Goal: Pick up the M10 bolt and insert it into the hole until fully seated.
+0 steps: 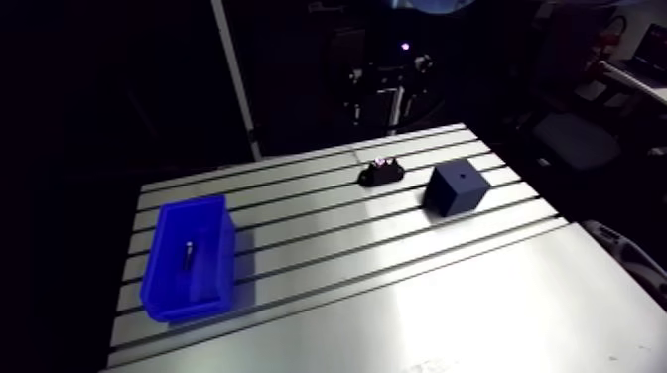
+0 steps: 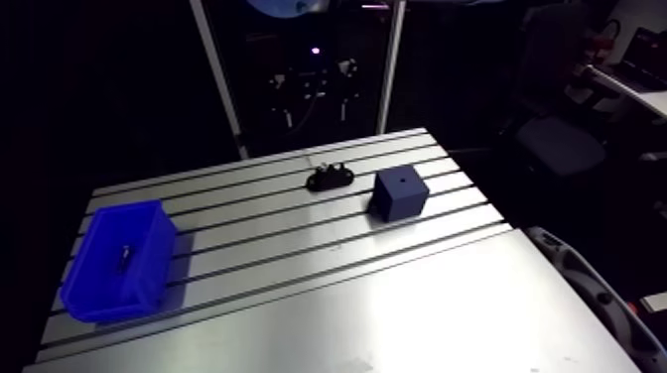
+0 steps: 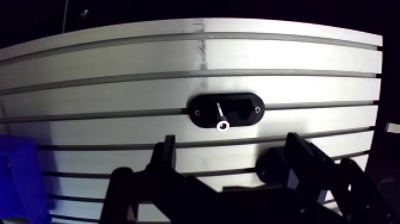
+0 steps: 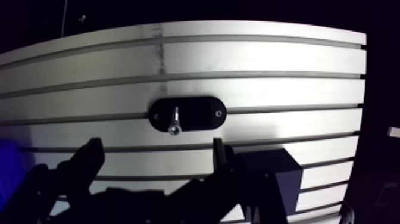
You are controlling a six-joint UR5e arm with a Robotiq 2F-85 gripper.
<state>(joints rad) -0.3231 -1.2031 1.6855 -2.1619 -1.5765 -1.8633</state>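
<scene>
A black oval holder point(image 3: 226, 110) lies on the slotted table point(image 1: 328, 248) with a small silver bolt point(image 3: 221, 117) resting on it. In the wrist view my gripper point(image 3: 232, 161) is open and holds nothing; the holder and bolt lie just ahead of its fingers point(image 3: 165, 159). A dark blue cube point(image 1: 455, 186) with a round hole in its top face stands right of the holder; in the wrist view the cube point(image 4: 268, 179) sits beside one finger. A second small bolt point(image 1: 186, 253) lies inside the blue bin point(image 1: 189, 260). The arm view shows the gripper.
The blue bin stands at the table's left side, well apart from the holder and cube. A smooth metal plate point(image 1: 447, 317) covers the near part of the table. The table's far edge runs just behind the holder.
</scene>
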